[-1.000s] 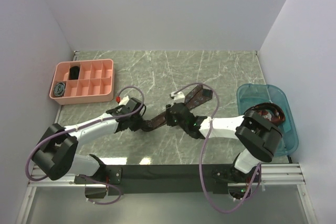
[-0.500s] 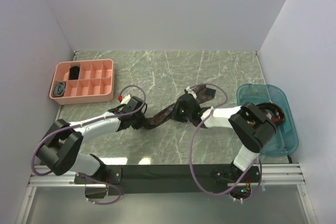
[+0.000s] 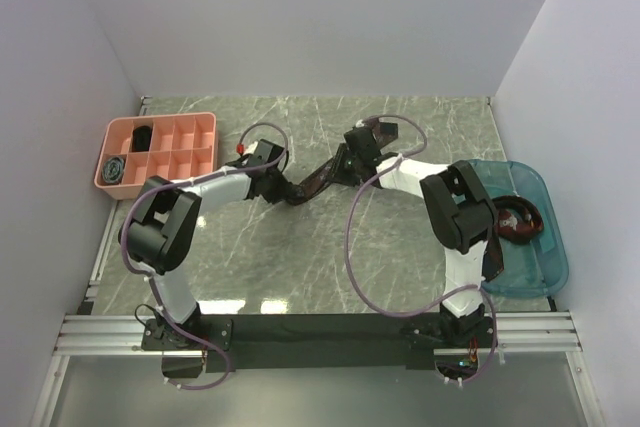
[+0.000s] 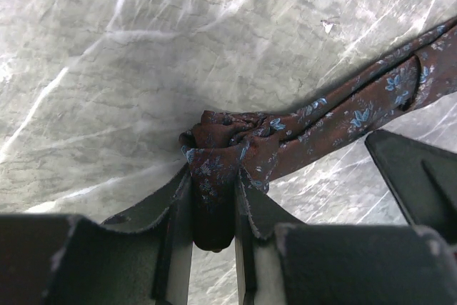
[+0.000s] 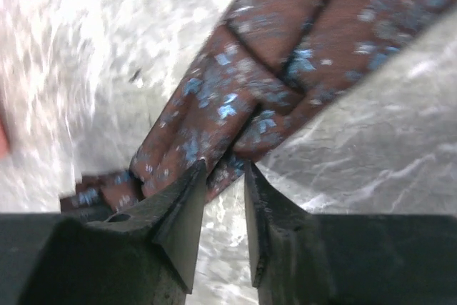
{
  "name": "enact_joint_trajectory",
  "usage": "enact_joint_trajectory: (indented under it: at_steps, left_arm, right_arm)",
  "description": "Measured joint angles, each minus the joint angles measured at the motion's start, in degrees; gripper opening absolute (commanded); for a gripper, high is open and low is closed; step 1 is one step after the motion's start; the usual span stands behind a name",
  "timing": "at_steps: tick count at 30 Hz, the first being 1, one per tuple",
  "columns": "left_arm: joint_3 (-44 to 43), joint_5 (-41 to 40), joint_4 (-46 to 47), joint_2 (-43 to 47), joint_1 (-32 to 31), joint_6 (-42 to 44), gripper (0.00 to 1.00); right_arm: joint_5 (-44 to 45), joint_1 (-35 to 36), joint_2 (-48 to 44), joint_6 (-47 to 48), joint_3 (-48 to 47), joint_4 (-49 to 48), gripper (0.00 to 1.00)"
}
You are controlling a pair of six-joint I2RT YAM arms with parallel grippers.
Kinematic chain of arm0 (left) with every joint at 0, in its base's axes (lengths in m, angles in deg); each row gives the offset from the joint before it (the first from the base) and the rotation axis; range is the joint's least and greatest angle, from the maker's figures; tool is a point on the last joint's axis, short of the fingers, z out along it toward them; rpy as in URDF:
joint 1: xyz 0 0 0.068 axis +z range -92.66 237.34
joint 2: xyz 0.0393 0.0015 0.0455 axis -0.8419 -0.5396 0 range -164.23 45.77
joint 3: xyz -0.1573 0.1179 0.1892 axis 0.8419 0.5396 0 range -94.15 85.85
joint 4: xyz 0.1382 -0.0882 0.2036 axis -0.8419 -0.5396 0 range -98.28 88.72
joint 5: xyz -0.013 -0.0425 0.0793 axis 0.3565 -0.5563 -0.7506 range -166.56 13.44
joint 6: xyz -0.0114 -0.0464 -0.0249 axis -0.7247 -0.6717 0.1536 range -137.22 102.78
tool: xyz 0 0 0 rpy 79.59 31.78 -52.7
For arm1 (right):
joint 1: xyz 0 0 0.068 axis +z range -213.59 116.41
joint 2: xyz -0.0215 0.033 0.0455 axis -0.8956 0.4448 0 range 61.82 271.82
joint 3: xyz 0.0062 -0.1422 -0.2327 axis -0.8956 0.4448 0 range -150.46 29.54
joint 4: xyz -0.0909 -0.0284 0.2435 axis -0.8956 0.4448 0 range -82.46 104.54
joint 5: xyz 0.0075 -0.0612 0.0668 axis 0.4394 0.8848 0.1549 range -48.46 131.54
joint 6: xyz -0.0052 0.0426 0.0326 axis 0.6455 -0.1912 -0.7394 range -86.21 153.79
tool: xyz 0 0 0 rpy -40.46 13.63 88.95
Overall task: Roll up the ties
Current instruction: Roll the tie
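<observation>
Arms (image 3: 205,185) white w/ black joints, purple cables (image 3: 349,232); left claw (image 4: 213,191), right claw (image 5: 224,171) dark grey, prob. plastic.

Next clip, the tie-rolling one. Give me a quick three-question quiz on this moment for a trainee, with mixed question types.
1. True or false: the left claw is shut on the bunched end of the maroon tie.
2. The blue bin lies nearest which arm? A) left B) right C) midway between both
3. Fill in: ___ compartments of the pink tray hold something.
Key: 1 true; 2 B; 3 two.
</observation>
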Motion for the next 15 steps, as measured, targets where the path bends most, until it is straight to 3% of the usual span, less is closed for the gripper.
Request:
enact_joint_trajectory:
  at_steps: [8, 15]
  left_arm:
    - [-2.7, -0.6, -5.0, -0.7, 0.0, 0.5, 0.01]
    - [-4.3, -1.2, -9.4, -0.7, 0.0, 0.7, 0.01]
  right_arm:
    - [4.0, 5.9, -8.5, 17.5, 14.3, -10.4, 0.58]
    - [14.6, 21.2, -13.2, 34.5, 22.2, -22.8, 0.59]
